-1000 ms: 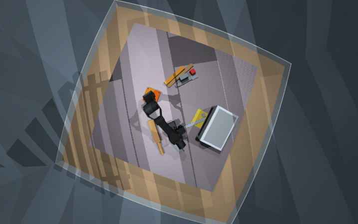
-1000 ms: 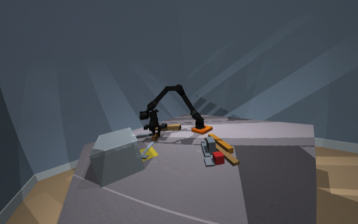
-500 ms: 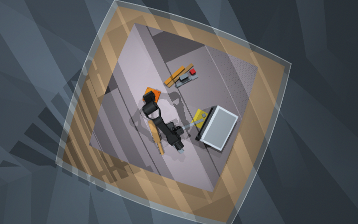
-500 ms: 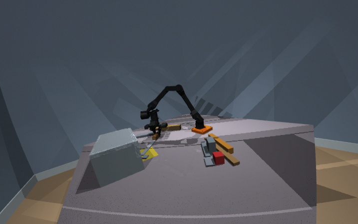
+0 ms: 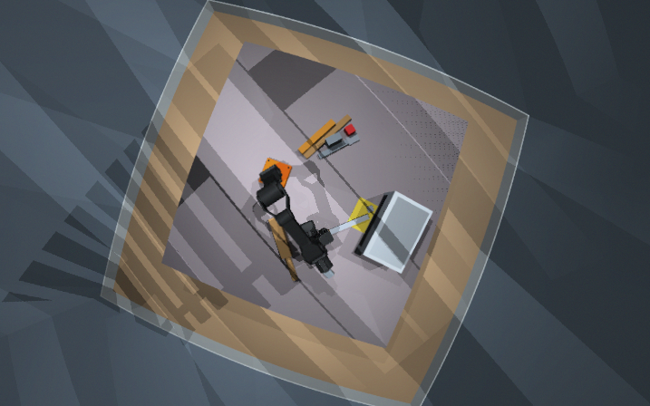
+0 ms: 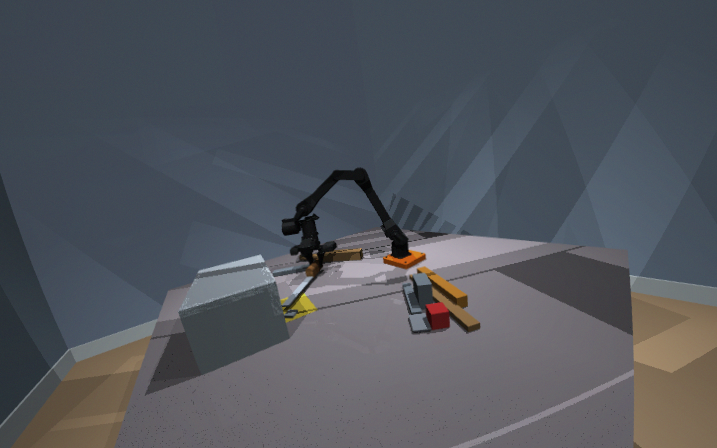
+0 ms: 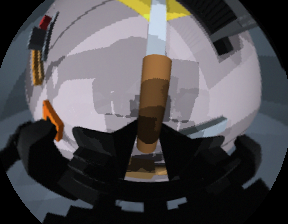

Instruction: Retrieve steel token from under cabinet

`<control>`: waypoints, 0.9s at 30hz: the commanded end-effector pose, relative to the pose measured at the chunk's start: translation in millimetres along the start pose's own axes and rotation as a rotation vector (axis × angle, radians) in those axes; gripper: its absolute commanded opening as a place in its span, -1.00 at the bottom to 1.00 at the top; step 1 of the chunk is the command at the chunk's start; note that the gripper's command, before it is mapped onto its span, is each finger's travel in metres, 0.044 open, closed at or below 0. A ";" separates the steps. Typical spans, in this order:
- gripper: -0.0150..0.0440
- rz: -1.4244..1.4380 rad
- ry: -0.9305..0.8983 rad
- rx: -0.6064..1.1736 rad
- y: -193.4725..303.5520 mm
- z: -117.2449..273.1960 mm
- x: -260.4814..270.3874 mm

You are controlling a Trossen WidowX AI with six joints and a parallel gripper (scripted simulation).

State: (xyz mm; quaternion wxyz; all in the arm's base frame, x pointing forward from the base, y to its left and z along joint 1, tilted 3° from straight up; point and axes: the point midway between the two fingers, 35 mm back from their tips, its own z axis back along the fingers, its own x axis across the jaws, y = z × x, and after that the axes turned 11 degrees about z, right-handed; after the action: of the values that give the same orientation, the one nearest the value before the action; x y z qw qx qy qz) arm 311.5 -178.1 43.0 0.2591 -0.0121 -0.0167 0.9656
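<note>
The claw (image 5: 325, 236) (image 6: 313, 263) (image 7: 148, 123) grips a tool's brown handle (image 6: 312, 271) (image 7: 155, 75), its pale blade (image 5: 348, 224) (image 6: 303, 289) (image 7: 156, 35) reaching over the yellow area (image 5: 358, 211) (image 6: 306, 304) (image 7: 182, 11) before the cabinet (image 5: 400, 232) (image 6: 235, 322); the steel token's position cannot be told with certainty.

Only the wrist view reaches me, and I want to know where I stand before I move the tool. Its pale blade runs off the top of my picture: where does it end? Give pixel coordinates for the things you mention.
Observer: In the top view, the blade (image 5: 348, 224) (image 6: 300, 289) (image 7: 156, 35) ends over the yellow area (image 5: 358, 210) (image 6: 306, 304) (image 7: 181, 11), short of the cabinet (image 5: 402, 232) (image 6: 235, 328) (image 7: 209, 22).
Operator: Anything at that end I should know about?
Observer: Yes, a small grey piece (image 5: 370, 207) (image 6: 290, 313) shows there, on the cabinet side of the yellow. I can't tell whether it is the token or part of the tool.
Operator: Then I'd better hold here until we can tell.
</note>
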 end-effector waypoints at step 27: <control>-0.49 0.012 0.018 -0.007 24.0 1.3 -17.4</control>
State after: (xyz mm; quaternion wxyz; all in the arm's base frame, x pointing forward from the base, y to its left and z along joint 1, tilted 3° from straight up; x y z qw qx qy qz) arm 311.1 -204.3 44.2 0.2554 -0.0139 -0.0156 0.9666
